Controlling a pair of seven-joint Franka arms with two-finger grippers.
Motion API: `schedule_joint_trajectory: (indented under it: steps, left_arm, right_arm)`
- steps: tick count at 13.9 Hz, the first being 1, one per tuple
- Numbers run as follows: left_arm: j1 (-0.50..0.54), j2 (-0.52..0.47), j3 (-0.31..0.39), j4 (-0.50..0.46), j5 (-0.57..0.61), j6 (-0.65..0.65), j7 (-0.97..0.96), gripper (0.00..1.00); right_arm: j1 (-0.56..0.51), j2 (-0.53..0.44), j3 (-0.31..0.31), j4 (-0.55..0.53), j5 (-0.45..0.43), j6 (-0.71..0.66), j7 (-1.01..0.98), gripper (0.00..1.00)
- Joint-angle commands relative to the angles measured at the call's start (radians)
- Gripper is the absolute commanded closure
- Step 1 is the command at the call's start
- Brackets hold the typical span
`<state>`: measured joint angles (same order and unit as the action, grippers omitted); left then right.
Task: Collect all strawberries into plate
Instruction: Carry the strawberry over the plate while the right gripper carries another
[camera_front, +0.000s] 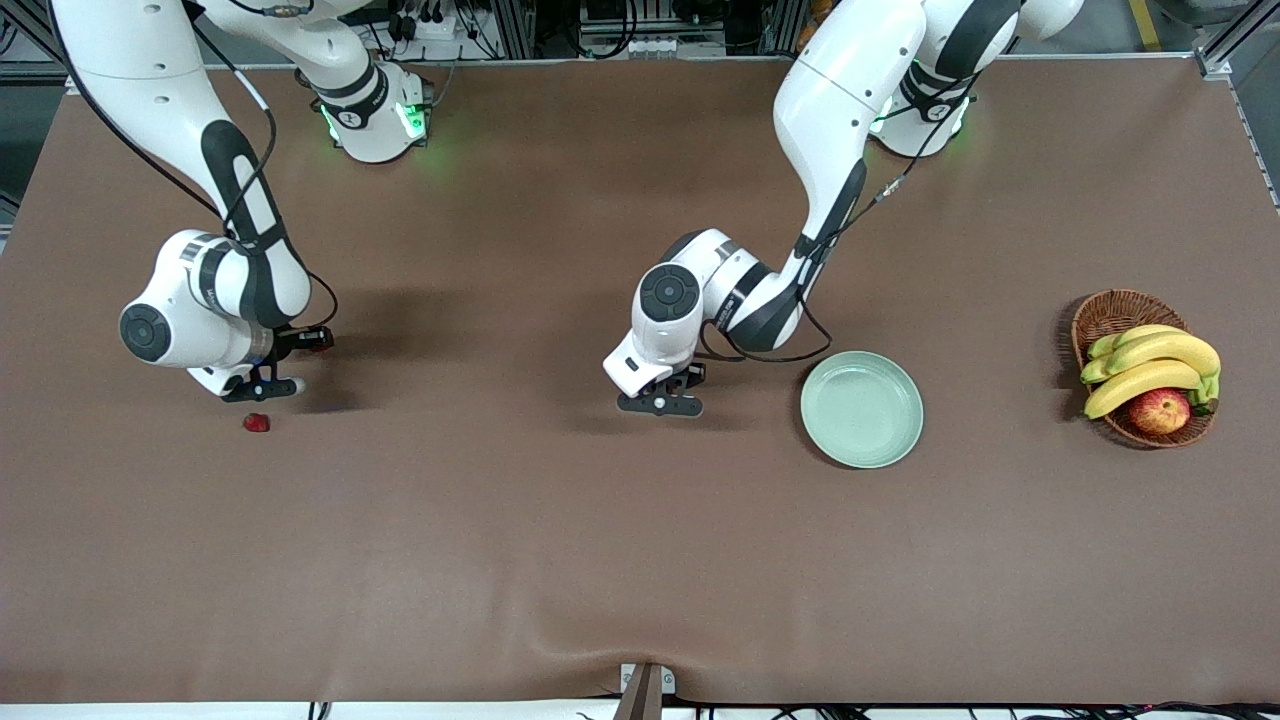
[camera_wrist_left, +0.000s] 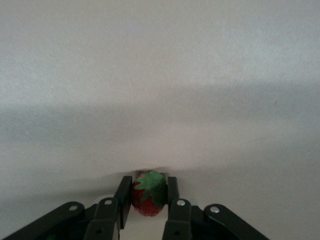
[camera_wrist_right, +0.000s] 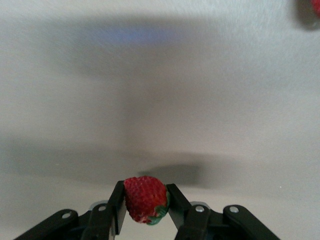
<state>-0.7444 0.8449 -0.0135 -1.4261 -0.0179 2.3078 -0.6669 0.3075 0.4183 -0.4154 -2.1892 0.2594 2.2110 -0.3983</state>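
1. My left gripper is down low over the brown tablecloth near the middle of the table, just beside the plate toward the right arm's end; its fingers are clamped on a strawberry, green cap showing between them
2. My right gripper is low over the cloth at the right arm's end of the table; its fingers pinch a second strawberry, red flesh up, cap tucked low
3. In the front view only a bit of red of the berry in my right gripper shows; the gripper bodies cover the rest of the held berries
4. Third strawberry lies loose on the cloth, just beside my right gripper and a little nearer the front camera; the right wrist view catches a red edge of it at the frame corner
5. Plate is pale green, bare inside, well apart from the loose berry
6. Wicker basket sits at the left arm's end, holding bananas and an apple
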Motion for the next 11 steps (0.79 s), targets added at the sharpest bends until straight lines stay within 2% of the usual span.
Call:
schedule_joint_trajectory:
  steps: [1, 5, 9, 11]
  left_arm:
    - [0.011, -0.085, 0.004, -0.013, 0.018, -0.095, -0.036, 0.82]
    - [0.091, -0.174, 0.004, -0.019, 0.019, -0.237, 0.039, 0.82]
    - [0.221, -0.279, 0.004, -0.138, 0.019, -0.254, 0.17, 0.82]
    - [0.296, -0.296, 0.006, -0.168, 0.021, -0.254, 0.266, 0.82]
  right_arm:
    - [-0.007, -0.035, 0.003, 0.051, 0.015, -0.075, -0.019, 0.82]
    - [0.024, -0.032, 0.009, 0.135, 0.015, -0.08, -0.027, 0.83]
    - [0.14, -0.023, 0.015, 0.255, 0.029, -0.074, -0.021, 0.83]
    - [0.198, -0.007, 0.029, 0.307, 0.098, -0.073, -0.024, 0.83]
